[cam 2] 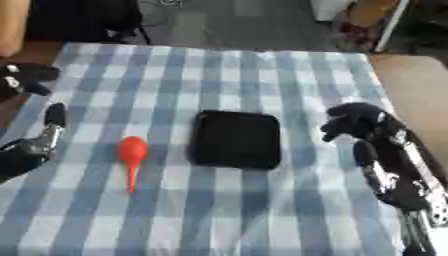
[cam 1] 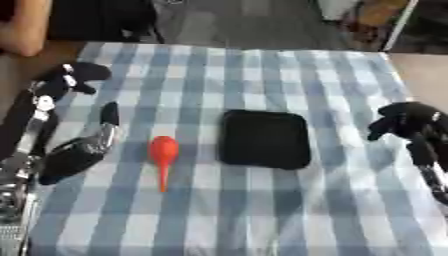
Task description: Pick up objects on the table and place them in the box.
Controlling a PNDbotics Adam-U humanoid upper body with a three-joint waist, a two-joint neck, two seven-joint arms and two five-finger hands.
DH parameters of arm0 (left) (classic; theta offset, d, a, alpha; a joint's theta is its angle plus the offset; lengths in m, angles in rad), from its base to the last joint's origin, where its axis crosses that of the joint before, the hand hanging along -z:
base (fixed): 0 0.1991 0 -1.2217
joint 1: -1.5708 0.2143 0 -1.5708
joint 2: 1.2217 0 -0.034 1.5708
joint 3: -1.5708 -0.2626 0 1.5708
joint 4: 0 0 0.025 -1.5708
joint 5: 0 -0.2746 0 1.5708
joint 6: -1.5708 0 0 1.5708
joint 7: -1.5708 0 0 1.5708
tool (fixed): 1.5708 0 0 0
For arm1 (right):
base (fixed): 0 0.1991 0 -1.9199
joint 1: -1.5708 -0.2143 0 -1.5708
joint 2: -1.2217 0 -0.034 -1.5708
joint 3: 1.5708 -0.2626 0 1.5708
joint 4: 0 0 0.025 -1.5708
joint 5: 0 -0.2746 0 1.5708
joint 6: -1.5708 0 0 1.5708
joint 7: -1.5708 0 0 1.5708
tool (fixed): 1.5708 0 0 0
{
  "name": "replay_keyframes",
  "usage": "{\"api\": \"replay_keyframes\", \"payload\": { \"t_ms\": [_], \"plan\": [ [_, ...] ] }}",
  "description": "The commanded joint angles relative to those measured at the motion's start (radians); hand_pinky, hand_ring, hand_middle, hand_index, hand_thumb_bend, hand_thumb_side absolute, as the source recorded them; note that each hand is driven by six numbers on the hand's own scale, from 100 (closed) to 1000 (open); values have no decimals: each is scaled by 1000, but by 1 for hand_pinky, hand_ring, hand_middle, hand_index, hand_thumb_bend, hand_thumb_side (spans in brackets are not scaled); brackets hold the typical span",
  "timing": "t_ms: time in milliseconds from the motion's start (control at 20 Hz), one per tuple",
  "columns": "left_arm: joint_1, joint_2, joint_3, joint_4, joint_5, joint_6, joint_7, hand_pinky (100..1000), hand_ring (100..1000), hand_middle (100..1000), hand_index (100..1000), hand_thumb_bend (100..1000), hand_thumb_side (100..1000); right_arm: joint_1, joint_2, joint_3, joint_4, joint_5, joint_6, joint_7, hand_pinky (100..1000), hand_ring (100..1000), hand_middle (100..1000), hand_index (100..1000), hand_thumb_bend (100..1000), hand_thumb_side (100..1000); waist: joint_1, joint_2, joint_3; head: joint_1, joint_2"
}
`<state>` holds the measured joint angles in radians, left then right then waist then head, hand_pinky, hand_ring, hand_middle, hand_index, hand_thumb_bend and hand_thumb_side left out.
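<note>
Red bulb (cam 1: 163, 150): one on the checked cloth (cam 1: 262, 210), lying just left of the box, stem toward you, untouched.
Box (cam 1: 264, 139): one black tray, mid-table, apparently centred so either arm reaches.
Left hand (cam 1: 83, 150): holds nothing; thumb up beside the bulb, probably lining up your grasp.
Right hand (cam 2: 354, 122): curled, holding nothing, parked right.

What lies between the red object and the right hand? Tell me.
The black box lies between them, right of the red object. Checked cloth then runs bare to the right hand, clearest in the right eye view.
</note>
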<state>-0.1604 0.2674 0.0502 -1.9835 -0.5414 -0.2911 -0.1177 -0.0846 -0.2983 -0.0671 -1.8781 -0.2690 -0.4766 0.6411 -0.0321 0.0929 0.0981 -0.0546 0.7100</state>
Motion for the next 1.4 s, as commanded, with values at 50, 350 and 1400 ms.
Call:
{"api": "replay_keyframes", "payload": {
  "t_ms": [50,350,1400],
  "plan": [
    [-6,13,-1,-16,-3,-2,-12,658,801,750,806,419,361,-9,-7,-6,-11,3,-273,266,611,691,774,887,100,432,-1,-10,-2,-7,-18],
    [-5,10,-2,-16,-13,-7,-29,662,802,751,807,440,359,-6,-5,-8,-9,4,-275,266,610,690,774,887,100,432,-3,-9,-2,-4,-25],
    [-104,58,-110,96,-62,-26,-238,663,824,754,826,306,523,7,-2,2,-5,12,-271,266,607,687,772,888,100,433,1,-15,-14,15,-27]
  ]
}}
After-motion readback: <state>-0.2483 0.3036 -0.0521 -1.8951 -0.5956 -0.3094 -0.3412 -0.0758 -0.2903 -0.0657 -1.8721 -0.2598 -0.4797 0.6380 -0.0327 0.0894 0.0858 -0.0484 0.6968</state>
